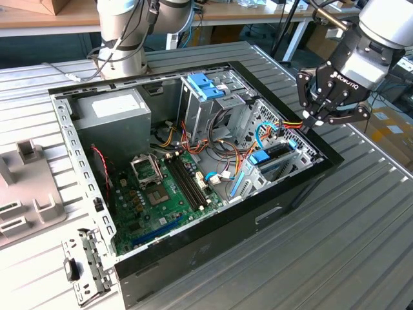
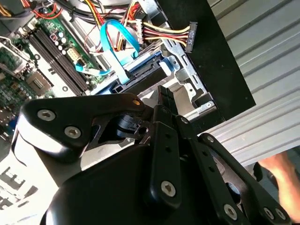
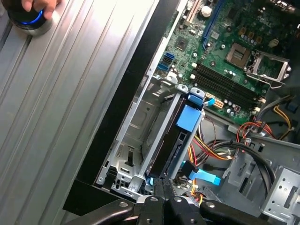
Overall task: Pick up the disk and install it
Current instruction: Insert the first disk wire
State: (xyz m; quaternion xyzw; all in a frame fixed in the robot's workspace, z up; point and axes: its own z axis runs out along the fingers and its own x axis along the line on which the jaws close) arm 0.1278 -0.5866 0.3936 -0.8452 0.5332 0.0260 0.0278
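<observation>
The disk (image 1: 276,157) sits on edge in a metal bay at the open computer case's (image 1: 213,232) end on the exterior view's right, a blue tab (image 1: 260,157) at its inner end. In the first wrist view the disk (image 3: 165,143) is a dark slab between the bay's rails, with the blue tab (image 3: 190,117) beside it. My gripper (image 1: 312,123) hovers just above the bay's outer end, shut with nothing between its fingers. Its fingertips (image 3: 161,199) are pressed together right over the disk's end. In the second wrist view the gripper (image 2: 161,101) points down at the bay.
Inside the case lie a green motherboard (image 1: 161,187), a grey power-supply box (image 1: 113,113), a cage with blue clips (image 1: 206,87) and loose coloured cables (image 1: 290,123). A grey bracket (image 1: 84,268) lies on the ribbed table. A hand (image 3: 33,4) rests on a blue-lit button.
</observation>
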